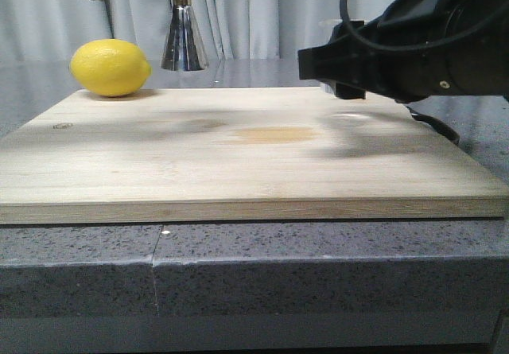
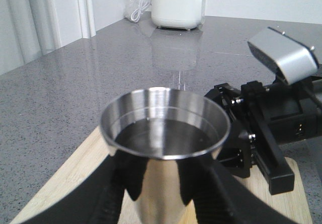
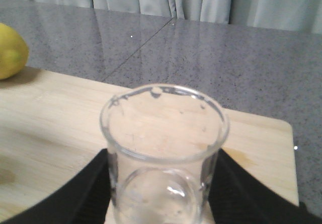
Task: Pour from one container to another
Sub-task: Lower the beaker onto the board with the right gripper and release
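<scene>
My left gripper (image 2: 163,186) is shut on the steel jigger (image 2: 163,133), with black fingers (image 2: 128,176) on both sides of its cone below the wide rim. The upper cup holds clear liquid. In the front view the jigger (image 1: 184,40) hangs upright at the back left, above the board's far edge. My right gripper (image 3: 162,183) is shut on a clear glass beaker (image 3: 163,148), which is upright and looks empty, with droplets at the rim. In the front view the right arm (image 1: 413,40) hovers over the board's right side and hides the beaker.
A pale wooden cutting board (image 1: 254,155) with a yellowish stain in the middle lies on the grey speckled counter (image 1: 318,266). A lemon (image 1: 110,68) sits at the board's back left corner. A white appliance (image 2: 178,5) stands far off on the counter.
</scene>
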Robot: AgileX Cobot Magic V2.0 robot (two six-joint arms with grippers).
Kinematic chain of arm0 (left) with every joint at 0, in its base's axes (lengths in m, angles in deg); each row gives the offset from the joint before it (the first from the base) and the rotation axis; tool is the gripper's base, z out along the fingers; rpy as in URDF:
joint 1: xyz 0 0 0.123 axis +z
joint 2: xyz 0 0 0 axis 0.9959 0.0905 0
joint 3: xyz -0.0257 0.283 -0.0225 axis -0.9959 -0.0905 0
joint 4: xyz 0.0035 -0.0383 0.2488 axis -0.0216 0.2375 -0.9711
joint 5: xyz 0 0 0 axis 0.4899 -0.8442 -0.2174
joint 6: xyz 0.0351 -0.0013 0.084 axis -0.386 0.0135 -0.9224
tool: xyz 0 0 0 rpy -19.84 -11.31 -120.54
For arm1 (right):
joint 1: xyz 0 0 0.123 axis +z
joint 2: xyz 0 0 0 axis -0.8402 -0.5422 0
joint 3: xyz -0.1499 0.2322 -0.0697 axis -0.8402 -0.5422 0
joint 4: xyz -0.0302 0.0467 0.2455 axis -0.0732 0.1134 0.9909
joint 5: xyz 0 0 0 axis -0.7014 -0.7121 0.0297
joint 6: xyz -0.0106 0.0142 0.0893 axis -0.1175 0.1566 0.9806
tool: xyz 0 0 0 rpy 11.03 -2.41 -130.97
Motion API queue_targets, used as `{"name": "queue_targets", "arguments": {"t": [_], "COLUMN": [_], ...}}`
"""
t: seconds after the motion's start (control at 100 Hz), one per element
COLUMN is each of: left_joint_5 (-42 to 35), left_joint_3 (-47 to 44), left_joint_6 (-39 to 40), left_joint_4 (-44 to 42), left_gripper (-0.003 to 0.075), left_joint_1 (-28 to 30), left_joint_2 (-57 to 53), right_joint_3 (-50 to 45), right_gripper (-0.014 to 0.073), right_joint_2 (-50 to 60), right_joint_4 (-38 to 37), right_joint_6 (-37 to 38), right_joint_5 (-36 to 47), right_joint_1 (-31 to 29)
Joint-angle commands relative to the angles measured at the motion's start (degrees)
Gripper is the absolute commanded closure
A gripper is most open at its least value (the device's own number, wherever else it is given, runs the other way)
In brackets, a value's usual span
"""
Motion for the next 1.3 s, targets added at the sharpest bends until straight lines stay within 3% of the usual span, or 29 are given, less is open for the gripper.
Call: {"name": "queue_targets", "arguments": {"t": [0.0, 1.02, 1.29], "left_joint_5": [6.2, 6.2, 6.2], "left_joint_3": [1.6, 1.6, 1.6], "left_joint_6": [0.4, 0.4, 0.4], "left_joint_4": [4.9, 4.9, 4.9], "left_gripper": [0.0479, 0.0479, 0.0479], "left_joint_1": [-0.6, -0.6, -0.6], "left_joint_2": [-2.6, -2.6, -2.6], "right_joint_3": [1.4, 1.4, 1.4], "right_gripper": [0.0244, 0.0241, 0.0067], "right_joint_2": [0.6, -1.6, -0.4], "right_joint_4": [-2.0, -4.3, -4.3], "right_joint_6": [0.3, 0.3, 0.3], "right_joint_5": [5.9, 3.0, 4.0], "right_joint_1": [0.1, 0.1, 0.1]}}
